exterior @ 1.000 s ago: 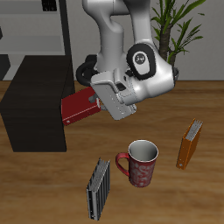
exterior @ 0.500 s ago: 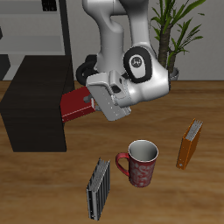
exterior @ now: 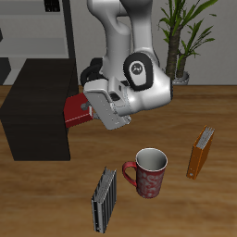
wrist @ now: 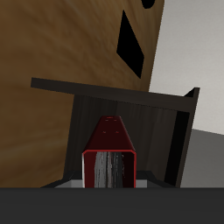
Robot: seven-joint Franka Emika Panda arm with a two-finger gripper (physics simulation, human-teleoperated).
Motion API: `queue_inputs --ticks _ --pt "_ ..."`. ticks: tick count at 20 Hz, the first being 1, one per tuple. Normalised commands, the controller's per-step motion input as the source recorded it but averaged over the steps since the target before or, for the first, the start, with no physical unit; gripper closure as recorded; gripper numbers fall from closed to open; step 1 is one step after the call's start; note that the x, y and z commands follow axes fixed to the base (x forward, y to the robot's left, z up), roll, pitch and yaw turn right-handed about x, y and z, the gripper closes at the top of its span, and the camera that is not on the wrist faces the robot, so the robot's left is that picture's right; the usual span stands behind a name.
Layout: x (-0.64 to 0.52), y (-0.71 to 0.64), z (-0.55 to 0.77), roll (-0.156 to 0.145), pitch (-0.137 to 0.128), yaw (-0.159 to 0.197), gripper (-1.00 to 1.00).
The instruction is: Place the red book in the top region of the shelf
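Observation:
My gripper (exterior: 93,108) is shut on the red book (exterior: 76,112) and holds it off the table, right beside the open side of the black shelf (exterior: 37,102). The book's far end overlaps the shelf's edge, below its flat top. From the wrist view the red book (wrist: 111,150) points straight into the shelf (wrist: 105,88), whose dark opening frames it. The gripper (wrist: 111,180) clamps the book's near end, and the fingertips themselves are mostly hidden.
A red patterned mug (exterior: 150,172) stands near the front, with a grey striped book (exterior: 104,198) beside it and an orange-yellow book (exterior: 200,153) upright on its other side. A tall thin-framed rack (exterior: 42,28) and a potted plant (exterior: 185,37) stand at the back.
The gripper has carried the red book sideways toward the shelf and slightly down. The book's end now reaches inside the shelf. The mug and other books have not moved.

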Motion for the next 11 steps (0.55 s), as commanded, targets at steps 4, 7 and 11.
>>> queue_inputs --ticks 4,7,11 --pt "0.06 -0.1 -0.12 0.019 0.022 0.001 1.0" --pt "0.01 -0.03 -0.02 -0.008 0.006 -0.009 1.0" --pt "0.05 -0.09 -0.04 -0.006 0.025 -0.01 1.0"
